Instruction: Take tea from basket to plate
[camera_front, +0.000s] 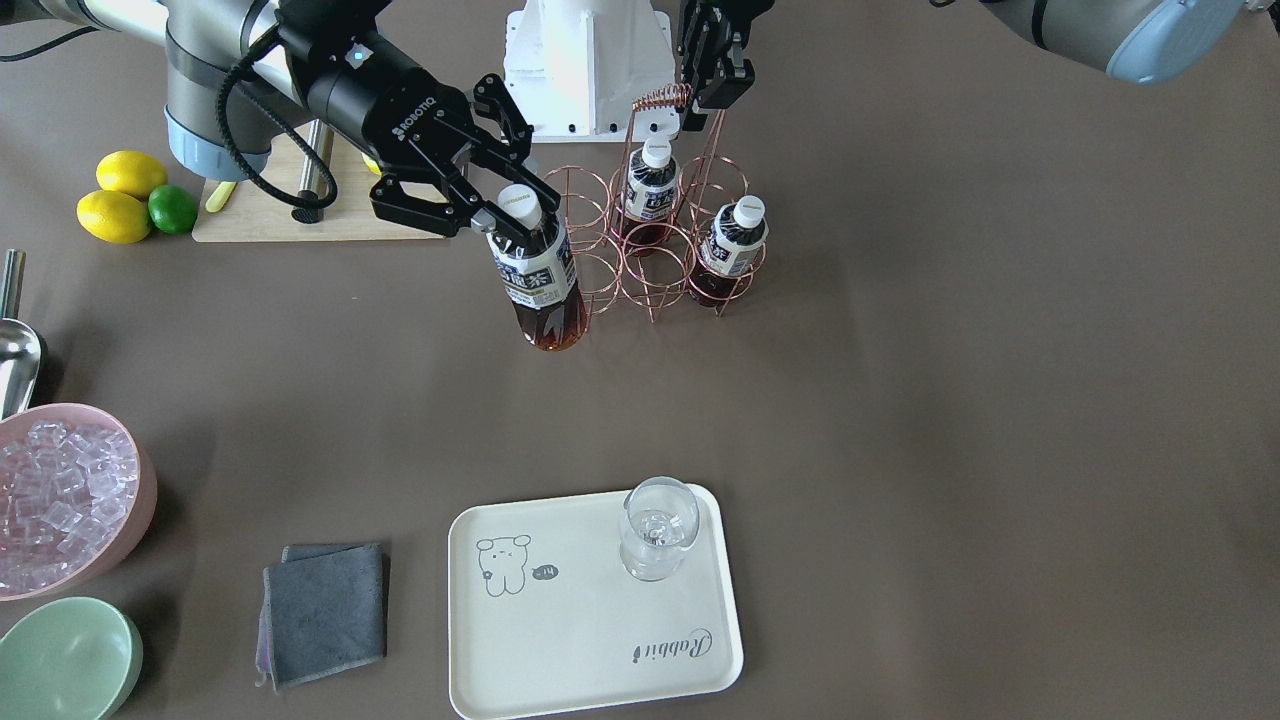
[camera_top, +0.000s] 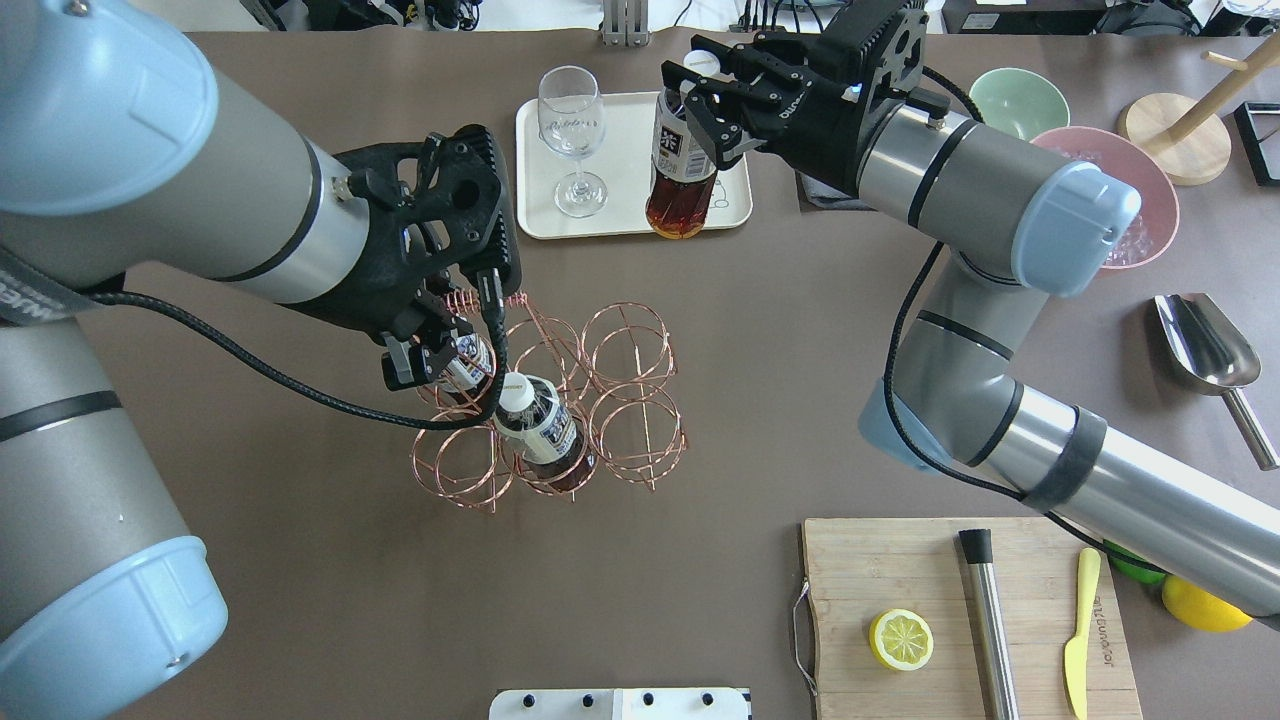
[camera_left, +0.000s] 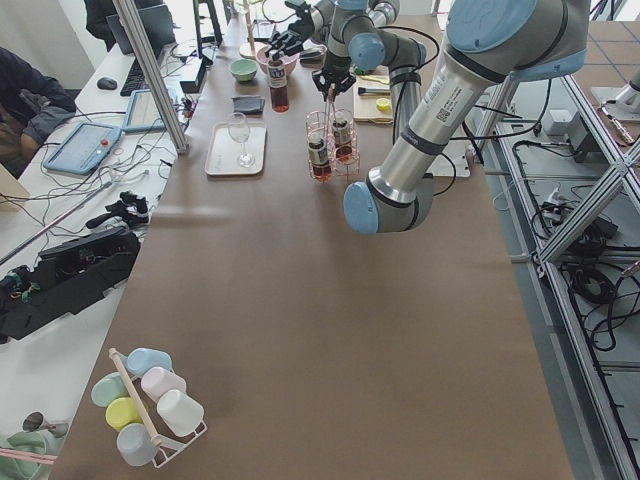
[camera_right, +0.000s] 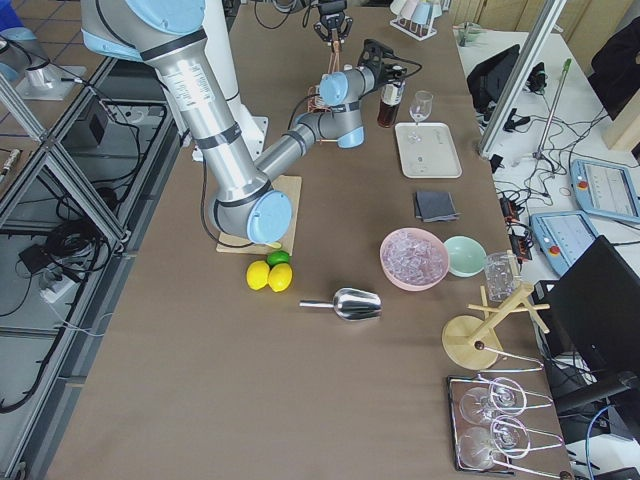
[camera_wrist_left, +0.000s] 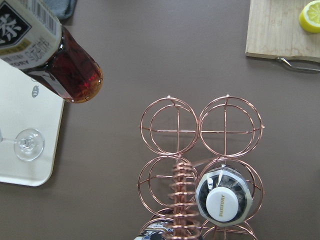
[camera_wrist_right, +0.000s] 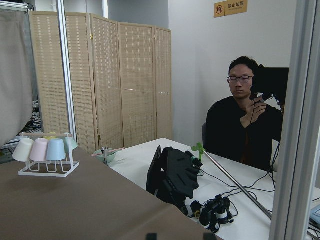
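My right gripper (camera_front: 505, 215) is shut on the neck of a tea bottle (camera_front: 542, 285) with dark brown drink, a white cap and a white-and-blue label. The bottle hangs in the air just beside the copper wire basket (camera_front: 655, 275), clear of its rings. Two alike bottles (camera_front: 650, 190) (camera_front: 735, 245) stand in the basket. My left gripper (camera_front: 712, 88) is shut on the basket's coiled handle (camera_top: 480, 298). The cream plate (camera_front: 600, 650) lies at the table's far side with a clear stemmed glass (camera_front: 657, 528) on it. The left wrist view shows the lifted bottle (camera_wrist_left: 60, 60) next to the plate's edge (camera_wrist_left: 30, 165).
A wooden cutting board (camera_top: 900, 570) near the robot carries a lemon half, a steel bar and a yellow knife. A pink bowl (camera_front: 148, 490) of ice, a green bowl (camera_front: 65, 660), a grey cloth (camera_front: 325, 610), a metal scoop (camera_top: 1205, 345) and whole lemons (camera_front: 120, 195) lie on my right side.
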